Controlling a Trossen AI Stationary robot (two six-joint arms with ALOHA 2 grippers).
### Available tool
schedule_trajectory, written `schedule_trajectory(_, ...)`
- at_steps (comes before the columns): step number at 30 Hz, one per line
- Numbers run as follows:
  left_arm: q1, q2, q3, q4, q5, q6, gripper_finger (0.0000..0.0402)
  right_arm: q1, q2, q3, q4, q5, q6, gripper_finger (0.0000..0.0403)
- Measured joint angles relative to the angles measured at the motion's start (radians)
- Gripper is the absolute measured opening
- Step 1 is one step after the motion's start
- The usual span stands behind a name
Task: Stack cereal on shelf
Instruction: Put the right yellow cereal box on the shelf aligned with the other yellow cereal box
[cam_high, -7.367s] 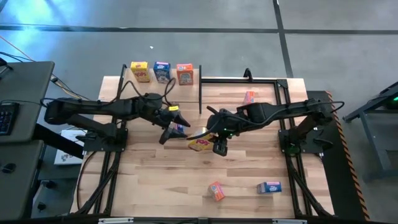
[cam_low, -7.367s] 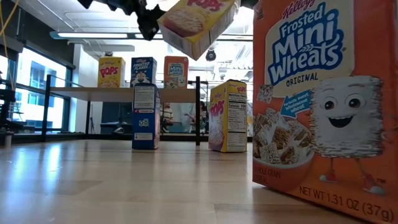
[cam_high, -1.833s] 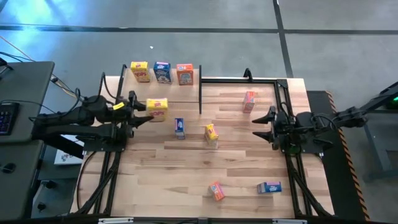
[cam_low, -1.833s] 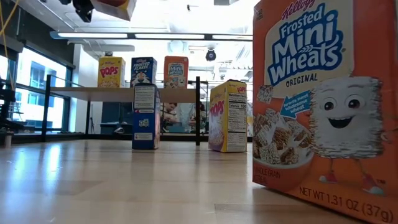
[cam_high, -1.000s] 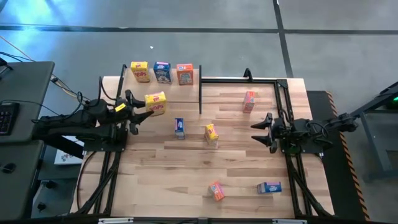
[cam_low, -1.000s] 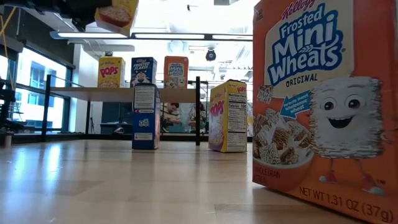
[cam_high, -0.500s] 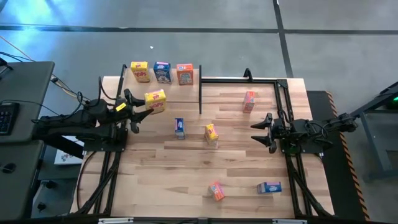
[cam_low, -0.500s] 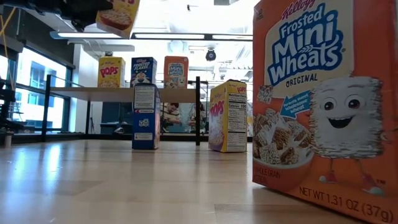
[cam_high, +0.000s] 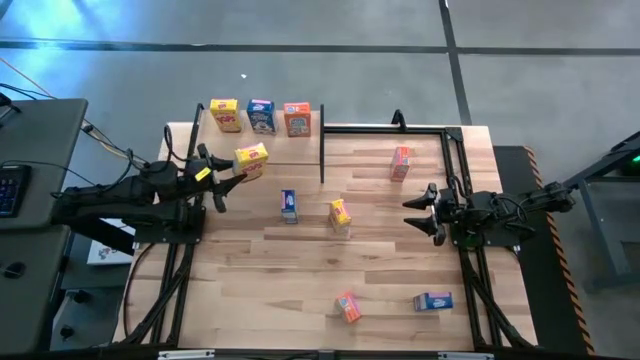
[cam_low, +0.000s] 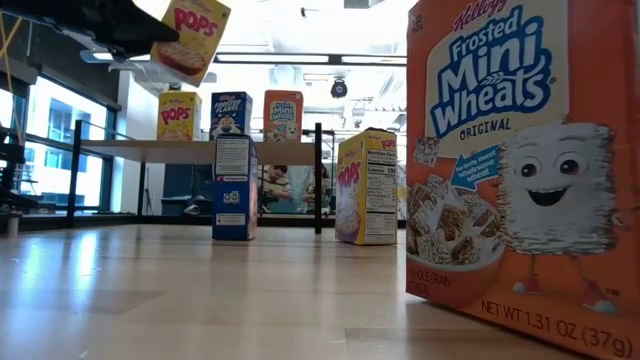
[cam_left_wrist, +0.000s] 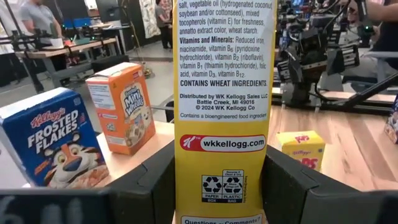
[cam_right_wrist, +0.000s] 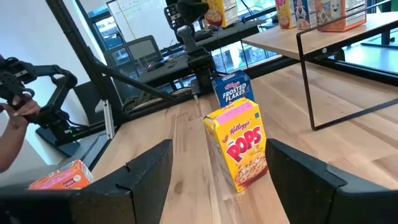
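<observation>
My left gripper (cam_high: 228, 170) is shut on a yellow Pops cereal box (cam_high: 251, 158), held in the air over the near edge of the shelf (cam_high: 300, 148). In the low view this box (cam_low: 190, 40) shows tilted, high above the shelf (cam_low: 130, 148). Three boxes stand on the shelf: yellow (cam_high: 225, 114), blue (cam_high: 261, 115) and orange (cam_high: 297, 118). The blue (cam_left_wrist: 53, 140) and orange (cam_left_wrist: 121, 109) ones also show in the left wrist view. My right gripper (cam_high: 418, 212) is open, at the table's right side, touching nothing. My left gripper pinches the yellow box between its two fingers (cam_left_wrist: 155, 180), one on each broad face, near the box's lower end. The narrow side panel (cam_left_wrist: 224, 143) faces the wrist camera. The fingers come roughly level from the table's left. The box is lifted clear and tilted.
Several boxes sit on the tabletop: blue upright (cam_high: 289, 205), yellow (cam_high: 340, 214), orange (cam_high: 401, 163), orange (cam_high: 348, 307) and blue lying flat (cam_high: 432, 300). The near orange box (cam_low: 520, 170) fills the low view's right. Black shelf posts (cam_high: 322, 155) stand mid-table. A person's hand (cam_right_wrist: 15, 115) shows beyond the table.
My left gripper has carried the yellow box a little toward the far edge, closer to the shelf's boxes, and the box has turned slightly. In the low view more of the box now shows. It stays held.
</observation>
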Motion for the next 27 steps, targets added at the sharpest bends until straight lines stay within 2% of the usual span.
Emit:
schedule_trajectory(8, 0.0, -0.123, 0.0, -0.094, -0.046, 0.0, 0.0172, 0.0, 0.0, 0.0, -0.001, 0.0, 0.0, 0.0248)
schedule_trajectory(15, 0.0, -0.185, 0.0, -0.107, -0.073, 0.024, 0.0172, 0.0, 0.0, 0.0, -0.001, 0.0, 0.0, 0.0248)
schedule_trajectory(27, 0.0, -0.186, 0.0, -0.166, -0.339, -0.003, 0.0172, 0.0, 0.0, 0.0, -0.001, 0.0, 0.0, 0.0248)
